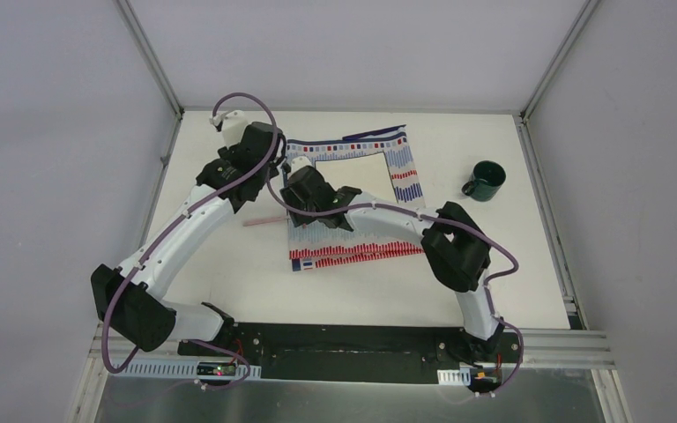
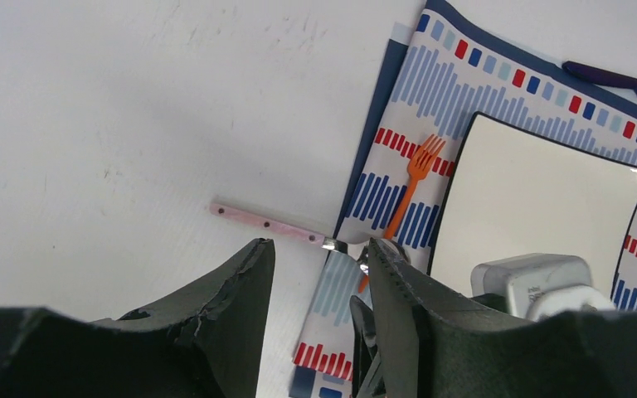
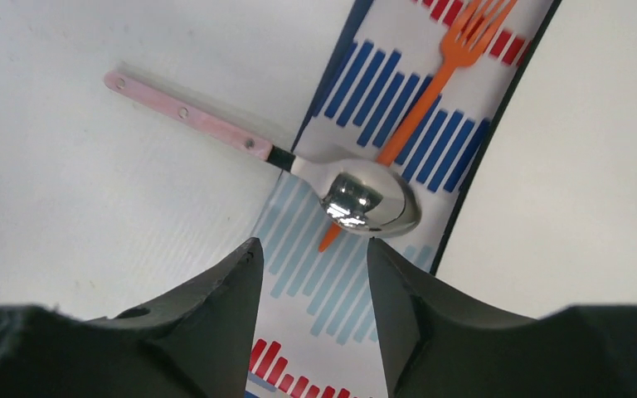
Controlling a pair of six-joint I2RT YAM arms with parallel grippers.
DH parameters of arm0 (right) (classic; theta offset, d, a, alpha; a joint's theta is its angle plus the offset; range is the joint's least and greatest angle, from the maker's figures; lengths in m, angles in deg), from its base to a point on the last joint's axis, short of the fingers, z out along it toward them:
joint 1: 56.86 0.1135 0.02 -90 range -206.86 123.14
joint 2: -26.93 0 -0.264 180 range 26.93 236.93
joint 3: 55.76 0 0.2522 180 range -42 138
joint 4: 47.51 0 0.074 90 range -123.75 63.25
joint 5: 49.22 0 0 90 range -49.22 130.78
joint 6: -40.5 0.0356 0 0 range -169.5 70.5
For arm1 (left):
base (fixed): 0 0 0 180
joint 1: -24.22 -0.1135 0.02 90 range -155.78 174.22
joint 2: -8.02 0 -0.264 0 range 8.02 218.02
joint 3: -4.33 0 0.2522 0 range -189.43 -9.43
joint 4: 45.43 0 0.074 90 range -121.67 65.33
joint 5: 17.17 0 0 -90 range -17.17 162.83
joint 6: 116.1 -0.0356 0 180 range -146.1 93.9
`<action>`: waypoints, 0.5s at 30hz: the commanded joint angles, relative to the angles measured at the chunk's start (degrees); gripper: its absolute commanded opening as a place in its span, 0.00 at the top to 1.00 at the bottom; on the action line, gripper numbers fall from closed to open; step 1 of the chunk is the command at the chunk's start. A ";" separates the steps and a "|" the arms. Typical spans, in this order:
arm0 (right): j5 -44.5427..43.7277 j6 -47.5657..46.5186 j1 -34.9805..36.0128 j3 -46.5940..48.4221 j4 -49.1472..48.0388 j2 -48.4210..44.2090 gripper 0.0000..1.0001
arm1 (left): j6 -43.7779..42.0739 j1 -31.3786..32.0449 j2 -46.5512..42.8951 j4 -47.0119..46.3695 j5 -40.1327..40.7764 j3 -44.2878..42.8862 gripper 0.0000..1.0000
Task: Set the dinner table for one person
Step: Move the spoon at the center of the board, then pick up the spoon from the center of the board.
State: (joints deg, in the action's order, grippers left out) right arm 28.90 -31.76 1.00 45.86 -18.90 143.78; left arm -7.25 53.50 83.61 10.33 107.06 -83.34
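From above, both arms are crowded over the left side of the red, blue and white striped cloth (image 1: pixel 353 254), which lies out in the middle of the big matte-white dinner table (image 1: pixel 256 282). The white square plate (image 1: pixel 366 167) sits on that cloth, and a dark green mug (image 1: pixel 488 180) stands well apart to the right. That crowding is my first worry: the two wrists look near enough to knock each other. Left wrist view now: the left gripper (image 2: pixel 319 253) hangs with its jaws apart and nothing between them, high above and well away from the pink-handled steel spoon (image 2: pixel 265 222). What looks like the other arm's white camera housing (image 2: pixel 531 282) looms right beside it. Right wrist view: the right gripper (image 3: pixel 313 249), jaws wide and empty, hovers by the spoon's shiny bowl, which lies across the tail of the orange plastic fork (image 3: pixel 435 91). Pinch that bowl and I'd guess it skids, or drags the fork askew and rucks the cloth's edge.
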 commanded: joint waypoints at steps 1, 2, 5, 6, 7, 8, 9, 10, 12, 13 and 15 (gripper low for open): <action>-3.32 -10.13 -0.68 10.51 8.39 -0.05 0.47 | -0.48 0.17 -1.03 0.79 3.54 -2.00 0.53; -3.31 -12.22 -1.04 12.27 9.49 1.09 0.47 | -0.40 0.17 -0.86 0.74 3.63 -1.80 0.53; -3.38 -15.65 -1.79 16.37 11.41 4.56 0.46 | -0.48 0.17 -0.70 0.78 4.18 -1.23 0.53; -3.15 -17.05 -1.91 18.36 12.82 5.96 0.45 | -0.48 0.17 -0.84 0.75 4.43 -1.09 0.53; -2.48 -18.86 -2.07 20.54 14.77 7.33 0.45 | -0.55 0.17 -0.92 0.76 4.71 -1.07 0.53; -0.61 -20.98 -2.28 22.92 16.84 8.90 0.45 | -0.57 0.17 -1.01 0.74 4.92 -0.99 0.53; 1.42 -22.90 -2.67 25.42 19.22 10.50 0.45 | -0.55 0.17 -1.12 0.80 5.02 -0.98 0.53; 4.36 -25.00 -3.07 29.02 22.07 12.06 0.45 | -0.57 0.17 -1.30 0.78 5.00 -0.97 0.53; 10.03 -28.80 -3.84 34.52 28.59 15.04 0.44 | -0.57 0.17 -1.55 0.80 4.97 -0.82 0.53; 12.92 -30.11 -4.32 36.49 30.91 16.23 0.45 | -0.53 0.17 -1.66 0.79 5.01 -0.82 0.53; 17.38 -31.60 -5.33 39.00 34.46 17.66 0.44 | -0.57 0.17 -1.97 0.75 5.24 -0.73 0.53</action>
State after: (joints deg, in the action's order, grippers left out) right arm 35.09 -54.78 -3.61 78.12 3.86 158.78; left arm -7.25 52.87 83.54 11.13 107.35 -83.78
